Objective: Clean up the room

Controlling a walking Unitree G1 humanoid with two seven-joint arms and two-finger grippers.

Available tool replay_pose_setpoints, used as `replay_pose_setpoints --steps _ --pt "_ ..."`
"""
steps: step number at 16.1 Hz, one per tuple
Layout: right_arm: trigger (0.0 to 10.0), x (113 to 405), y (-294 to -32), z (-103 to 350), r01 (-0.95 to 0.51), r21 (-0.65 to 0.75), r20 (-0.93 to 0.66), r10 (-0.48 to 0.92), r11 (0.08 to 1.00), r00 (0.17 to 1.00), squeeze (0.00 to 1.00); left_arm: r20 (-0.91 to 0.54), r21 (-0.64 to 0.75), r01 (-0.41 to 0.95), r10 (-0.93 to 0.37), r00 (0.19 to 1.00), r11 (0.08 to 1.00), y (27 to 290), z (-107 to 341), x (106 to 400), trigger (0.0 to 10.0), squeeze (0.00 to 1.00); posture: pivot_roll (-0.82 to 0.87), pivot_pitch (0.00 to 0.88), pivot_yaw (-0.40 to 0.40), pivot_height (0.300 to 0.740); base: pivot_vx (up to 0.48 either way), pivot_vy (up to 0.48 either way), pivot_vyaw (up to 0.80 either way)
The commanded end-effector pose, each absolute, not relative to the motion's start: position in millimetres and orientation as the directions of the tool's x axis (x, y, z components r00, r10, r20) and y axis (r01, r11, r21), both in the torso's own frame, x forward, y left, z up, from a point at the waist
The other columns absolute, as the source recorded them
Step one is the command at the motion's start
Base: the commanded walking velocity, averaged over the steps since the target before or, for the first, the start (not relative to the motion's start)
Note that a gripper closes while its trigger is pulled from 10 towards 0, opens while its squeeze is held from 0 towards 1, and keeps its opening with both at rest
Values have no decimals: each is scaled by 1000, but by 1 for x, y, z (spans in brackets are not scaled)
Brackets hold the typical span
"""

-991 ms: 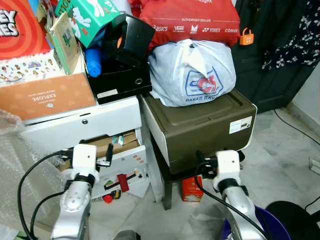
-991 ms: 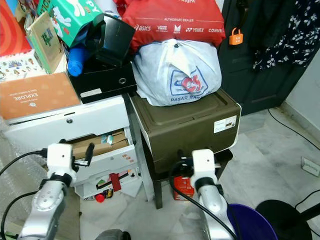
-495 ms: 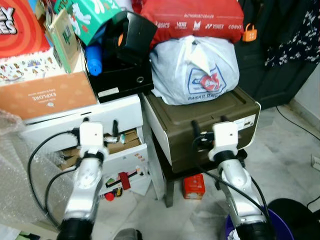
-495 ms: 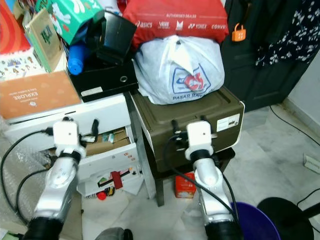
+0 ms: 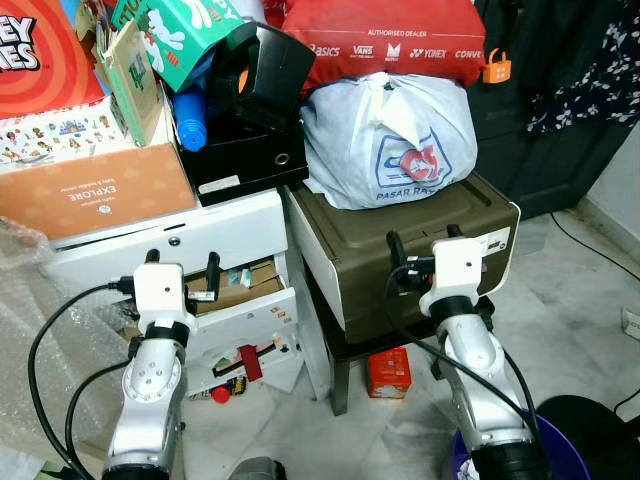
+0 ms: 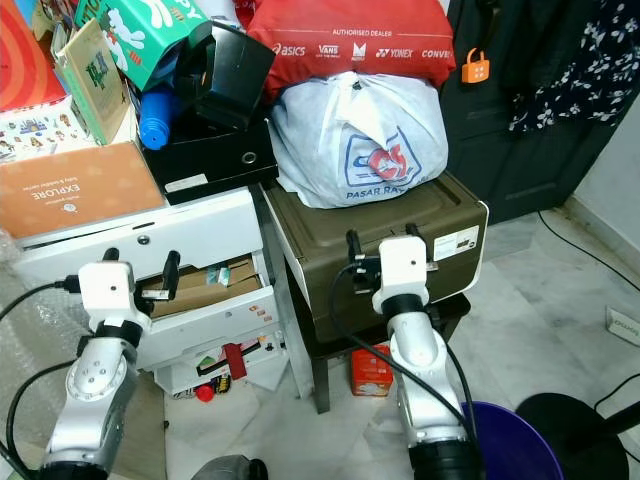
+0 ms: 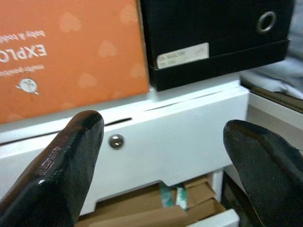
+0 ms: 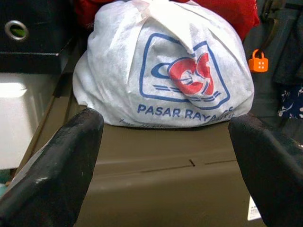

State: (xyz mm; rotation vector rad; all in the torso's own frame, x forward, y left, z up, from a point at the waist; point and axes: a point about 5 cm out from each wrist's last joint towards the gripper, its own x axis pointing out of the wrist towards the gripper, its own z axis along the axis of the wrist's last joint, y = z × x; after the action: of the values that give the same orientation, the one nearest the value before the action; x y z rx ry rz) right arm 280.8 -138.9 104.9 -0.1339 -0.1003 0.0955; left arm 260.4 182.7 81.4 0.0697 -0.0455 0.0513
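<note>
My left gripper (image 5: 182, 265) is open in front of a white drawer unit (image 5: 200, 235), level with its half-open lower drawer (image 5: 250, 305) that holds cardboard pieces. The left wrist view has its fingers (image 7: 71, 156) spread before the shut top drawer (image 7: 180, 137) and an orange box (image 7: 71, 52). My right gripper (image 5: 421, 238) is open before a brown storage box (image 5: 350, 250). On that box lies a tied white plastic bag (image 8: 165, 66), straight ahead between the right fingers (image 8: 52, 165). Neither gripper holds anything.
A red bag (image 5: 390, 40) lies on the white bag. A black file box (image 5: 240, 160), a blue bottle and cartons are piled on the drawer unit. A small red carton (image 5: 388, 373) sits on the floor under the brown box. A purple bin (image 6: 510, 440) stands at the bottom right, bubble wrap (image 5: 40, 340) at the left.
Both arms rose a little. The right gripper now stands in front of the brown box. The left one came up to the drawers, then sank slightly leftward.
</note>
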Motion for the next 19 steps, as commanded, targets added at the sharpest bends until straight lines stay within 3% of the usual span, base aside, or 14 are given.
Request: replay_pose_setpoints --steps 1,11,19 --pt "10000 281 -135 111 -93 -142 118 110 986 987 0 68 69 -48 44 997 996 182 89 262 10000 0 16 0 57 740 0 0 0" --pt "10000 272 -146 110 -34 -153 107 51 988 993 0 66 89 23 -29 997 996 176 95 262 10000 0 22 0 63 740 0 0 713" --pt "10000 278 -138 101 -67 -154 64 78 986 995 0 32 81 15 -18 999 997 180 89 265 10000 0 30 0 50 740 0 0 800"
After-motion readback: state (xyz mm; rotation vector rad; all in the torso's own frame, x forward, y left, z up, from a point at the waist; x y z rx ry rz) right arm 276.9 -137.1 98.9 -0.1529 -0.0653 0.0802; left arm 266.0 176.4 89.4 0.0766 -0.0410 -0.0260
